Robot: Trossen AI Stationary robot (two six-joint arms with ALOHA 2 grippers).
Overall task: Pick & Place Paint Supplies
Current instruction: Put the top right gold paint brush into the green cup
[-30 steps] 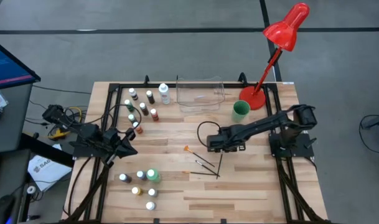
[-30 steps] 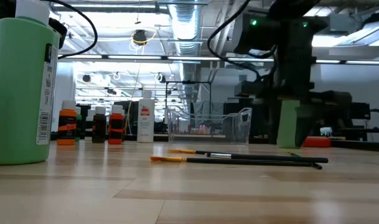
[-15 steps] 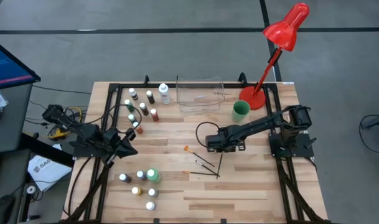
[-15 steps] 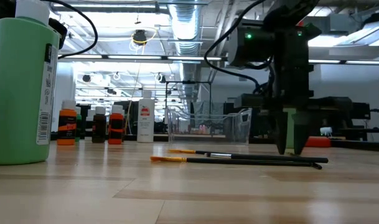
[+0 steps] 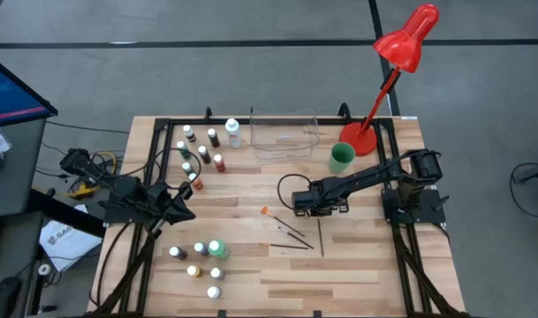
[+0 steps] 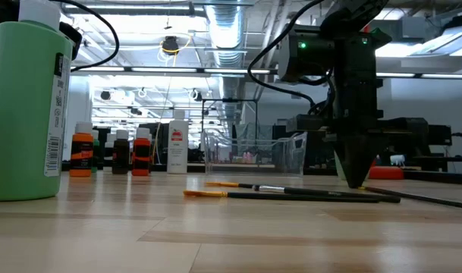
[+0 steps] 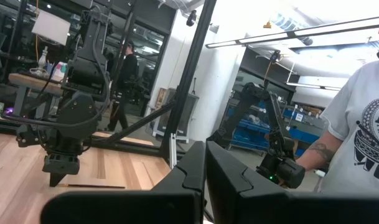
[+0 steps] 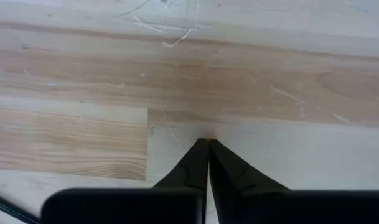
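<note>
**Right gripper** [image 8: 208,144]: fingers pressed almost together, tips down on bare wood near the middle of the tabletop [image 5: 366,265]. The nearest brush's tip looks pinched between them.

**Nearest brush** [image 5: 320,238]: thin, dark, lying flat, its upper end apparently pinched between the fingers.

**Other brushes** [image 5: 282,231]: three, two of them orange-tipped, lying close together, a little further toward the left arm.

**Left gripper** [image 5: 185,208]: fingers shut, empty, parked at the left edge.

**Bottles**: small ones in a far cluster [image 5: 202,150] and a near cluster [image 5: 198,265]; tall green bottle [image 5: 215,249] in the near group, tall white bottle [image 5: 232,132] by the clear tray [image 5: 284,132].

**Risks, as I judge them**: lifting now may let the brush swing, because the fingers hold it only by its end; a re-grasp could roll or flick so thin a brush; tips pushed into the wood may scrape.

**Surface**: pale planked wood, black frame rails.

**Room**: green cup [image 5: 341,157], red lamp [image 5: 401,44], grey floor; a person in a white printed shirt [image 7: 357,124] stands beyond the table.
</note>
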